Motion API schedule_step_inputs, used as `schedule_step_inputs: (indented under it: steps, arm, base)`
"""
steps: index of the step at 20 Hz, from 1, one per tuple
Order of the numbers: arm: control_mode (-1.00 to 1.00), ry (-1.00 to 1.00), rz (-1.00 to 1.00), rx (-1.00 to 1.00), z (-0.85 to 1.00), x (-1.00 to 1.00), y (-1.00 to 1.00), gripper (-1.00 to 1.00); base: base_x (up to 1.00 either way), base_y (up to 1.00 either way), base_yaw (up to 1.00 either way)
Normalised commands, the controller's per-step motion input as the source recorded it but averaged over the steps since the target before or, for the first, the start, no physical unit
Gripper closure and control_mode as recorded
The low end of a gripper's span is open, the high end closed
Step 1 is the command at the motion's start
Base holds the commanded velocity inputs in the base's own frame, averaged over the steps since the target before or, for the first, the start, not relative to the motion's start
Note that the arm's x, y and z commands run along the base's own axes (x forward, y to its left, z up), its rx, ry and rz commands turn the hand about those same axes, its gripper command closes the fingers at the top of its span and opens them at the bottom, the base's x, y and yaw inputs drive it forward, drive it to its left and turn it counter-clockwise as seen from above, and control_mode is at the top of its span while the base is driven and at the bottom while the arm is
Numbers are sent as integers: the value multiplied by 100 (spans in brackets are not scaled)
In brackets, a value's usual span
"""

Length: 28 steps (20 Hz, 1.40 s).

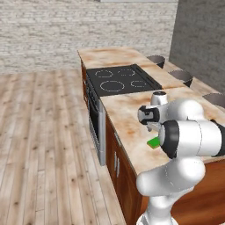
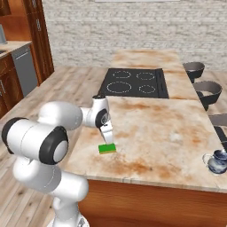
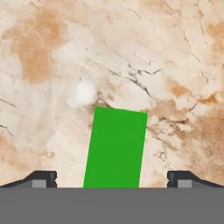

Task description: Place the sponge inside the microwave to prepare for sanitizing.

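Observation:
The sponge [image 2: 107, 148] is a flat bright green rectangle lying on the marble island counter [image 2: 168, 133] near its front left edge. In the left base view only a sliver of the sponge [image 1: 153, 143] shows behind my forearm. My gripper [image 2: 107, 140] hangs just above it, pointing down, open. Looking along the hand, the sponge [image 3: 116, 146] lies between the two spread fingertips [image 3: 43, 178], and the gripper [image 3: 111, 179] holds nothing. The microwave is out of view.
A black cooktop [image 2: 133, 82] is set into the counter beyond the sponge, with a steel-fronted oven [image 1: 94, 118] below it. A blue-and-white pot [image 2: 216, 162] stands at the counter's right edge. Dark stools [image 2: 193, 68] line the right side.

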Motion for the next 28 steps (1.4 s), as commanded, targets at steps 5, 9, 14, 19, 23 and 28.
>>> schedule_step_inputs:
  steps: [5,9,14,19,23,28]
  arm:
    - [-100,0,0,0,-53,0,-7,-100]
    - [-100,0,0,0,-49,0,-12,-100]
    - [-100,0,0,0,-40,0,-9,-100]
    - [-100,0,0,0,-24,0,-4,-100]
    - [-100,-1,0,2,-25,0,0,100]
    - [-100,-2,0,0,-6,0,0,100]
  base:
    - [0,0,0]
    - [0,0,0]
    - [0,0,0]
    - [0,0,0]
    - [0,0,0]
    - [0,0,0]
